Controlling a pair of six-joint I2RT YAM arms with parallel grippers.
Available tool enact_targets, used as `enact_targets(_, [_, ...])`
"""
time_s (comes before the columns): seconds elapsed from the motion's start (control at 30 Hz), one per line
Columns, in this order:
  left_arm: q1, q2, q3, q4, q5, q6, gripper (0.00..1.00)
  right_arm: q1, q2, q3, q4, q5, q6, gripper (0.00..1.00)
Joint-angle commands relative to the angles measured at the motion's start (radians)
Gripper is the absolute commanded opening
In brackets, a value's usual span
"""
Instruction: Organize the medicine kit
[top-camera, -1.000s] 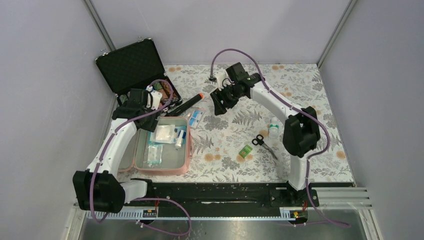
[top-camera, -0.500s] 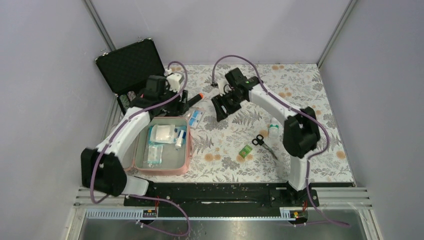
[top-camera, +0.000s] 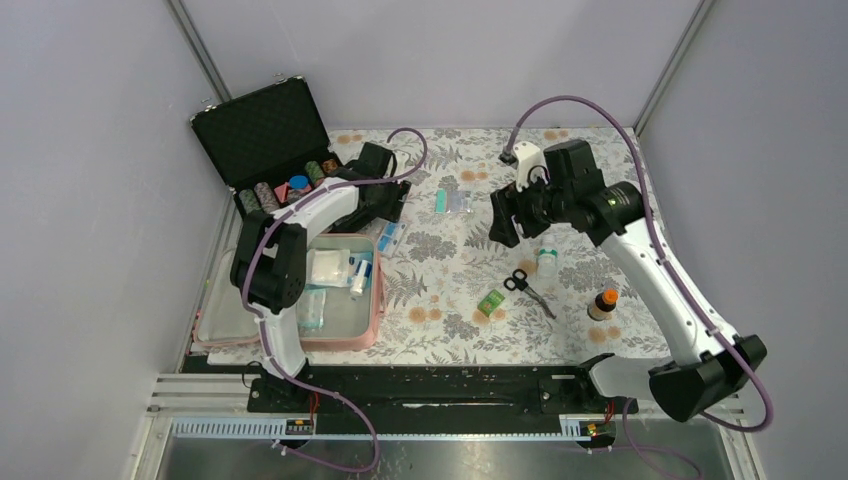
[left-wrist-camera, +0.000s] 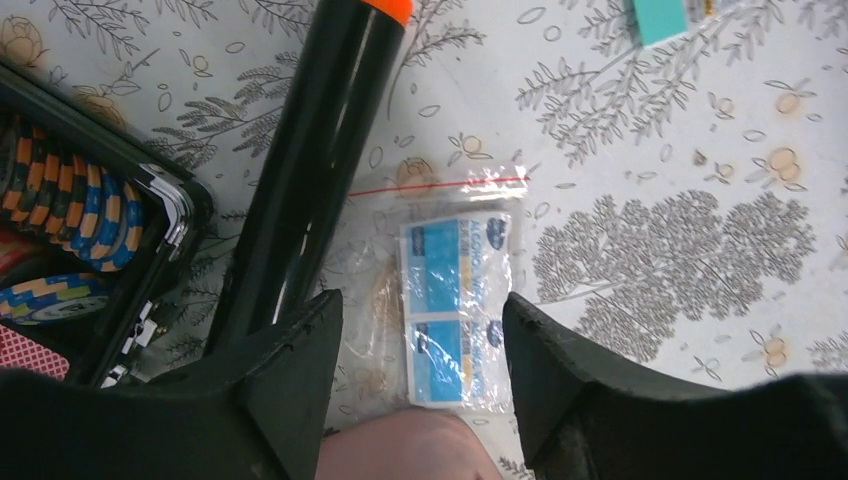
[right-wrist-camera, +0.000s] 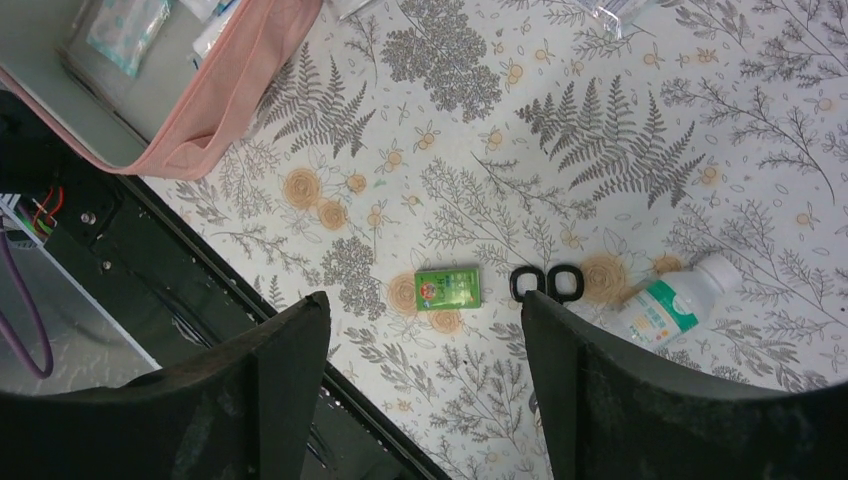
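Hovering above the far left part of the flower-printed table (top-camera: 450, 325), the left gripper (left-wrist-camera: 420, 305) has its black jaws spread wide and pinches nothing. In its wrist view a clear plastic zip bag of blue-and-white sachets (left-wrist-camera: 460, 290) lies on the cloth between the two fingers, just beside a long black cylinder with an orange tip (left-wrist-camera: 320, 150). Left of that cylinder sits the open black hard case (top-camera: 265, 130) with its stacks of striped poker chips (left-wrist-camera: 70, 220). The pink soft medicine kit (top-camera: 377, 300) lies unzipped and flat at the near left of the table. Its grey-lined tray holds white packets, and one far corner comes close to the zip bag. The right gripper (right-wrist-camera: 420, 300) hangs over the middle of the table, jaws likewise spread and empty. Below it lie a small green packet (right-wrist-camera: 448, 288), black-handled scissors (right-wrist-camera: 545, 282) and a white bottle with a green label (right-wrist-camera: 670, 300), near one another but apart. A teal-and-clear blister strip (top-camera: 452, 203) rests between the two grippers, and a brown bottle with an orange cap (top-camera: 602, 303) stands toward the right edge.
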Motion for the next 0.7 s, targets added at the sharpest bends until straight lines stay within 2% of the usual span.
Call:
enact_targets(0.0, [-0.005, 0.041, 0.092, -0.027, -0.069, -0.013, 0.58, 0.005, -0.056, -0.058, -0.020, 0.050, -0.021, 0.77])
enact_targets(0.4, [0.005, 0.227, 0.217, -0.154, 0.052, -0.095, 0.50, 0.002, -0.086, -0.086, -0.019, 0.060, -0.032, 0.77])
enact_targets(0.67, [0.022, 0.233, 0.187, -0.138, 0.117, -0.098, 0.26, -0.002, -0.103, -0.121, 0.002, 0.063, -0.035, 0.77])
